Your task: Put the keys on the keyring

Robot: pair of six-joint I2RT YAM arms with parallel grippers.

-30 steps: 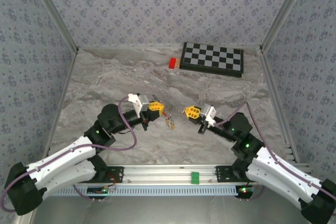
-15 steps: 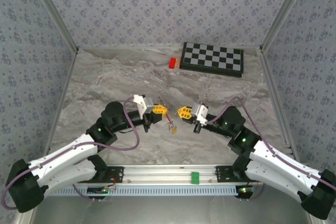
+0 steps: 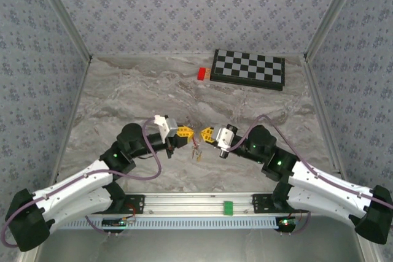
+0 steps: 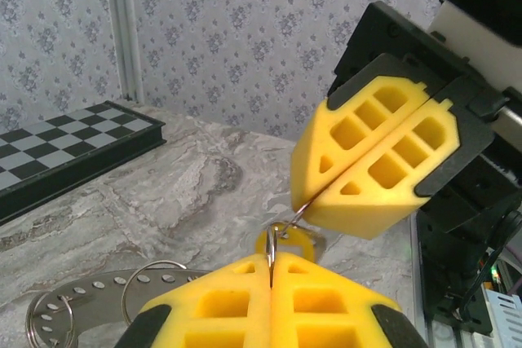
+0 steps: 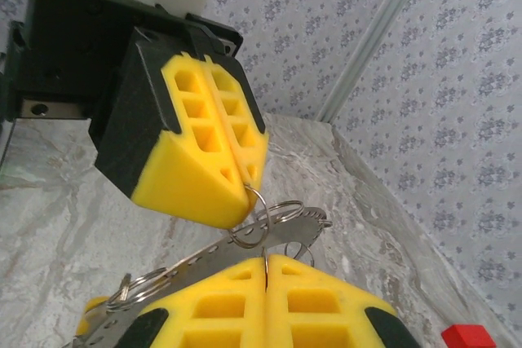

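Left tool (image 3: 190, 132) pinches keyring, right tool (image 3: 202, 133) a thin metal piece, mid-table (image 3: 258, 108).

A robot test booth, not a home: patterned panel walls (image 3: 184, 4) box in the marble-look table (image 3: 123, 90); an aluminium rail (image 3: 196, 204) fronts the table.

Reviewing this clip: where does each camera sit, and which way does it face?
Top external: above and behind the arm bases, looking down the table toward the chessboard; both arms show whole.
Left wrist: on the left arm, facing the right gripper; the left gripper is at the bottom edge.
Right wrist: on the right arm, facing the left gripper; its own pads are at the bottom edge.
Shared: both wrist views show the keyring pinched in the shut left gripper and a thin metal piece in the shut right one.
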